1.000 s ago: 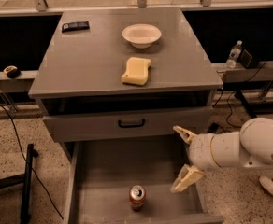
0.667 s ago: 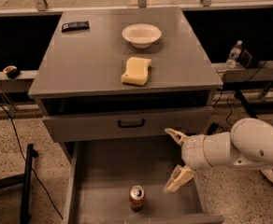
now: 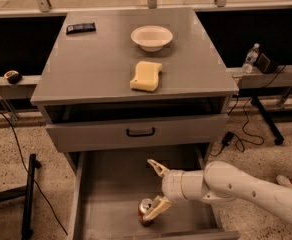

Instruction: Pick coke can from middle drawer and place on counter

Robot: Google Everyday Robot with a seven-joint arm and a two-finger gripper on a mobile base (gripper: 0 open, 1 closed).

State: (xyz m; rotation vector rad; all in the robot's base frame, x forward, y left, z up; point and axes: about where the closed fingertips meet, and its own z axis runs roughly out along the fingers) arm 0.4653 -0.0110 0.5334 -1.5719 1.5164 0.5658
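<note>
- gripper (image 3: 157,188) is low centre of frame, over the middle drawer (image 3: 111,194). Fingers are spread wide and hold nothing.
- lower finger (image 3: 160,207) is right at the coke can (image 3: 145,212), touching or just beside it; can't tell which. Upper finger is well clear of it.
- coke can stands upright on the drawer floor near the front edge, bottom centre, silver top and tab facing up.
- handling call: thin-walled metal cylinder, probably light, likely dents under a hard squeeze. The wall looks smooth and slick, and being round it could squirt out of a skewed pinch.
- grab point: mid-height on the side wall, pads across the diameter, not on rim or tab.
- drawer: flat grey metal floor, low walls, hard; the can would likely slide if nudged.
- arm (image 3: 246,186): smooth white shell, enters from lower right.
- counter (image 3: 96,64), upper half: smooth, slightly glossy grey. It carries a white bowl (image 3: 152,36), a soft-looking wavy-edged yellow sponge (image 3: 146,76), and a flat black object (image 3: 80,28) upper left.
- grey drawer front (image 3: 96,134) with black curved handle (image 3: 140,132) sits between the counter and the open drawer.
</note>
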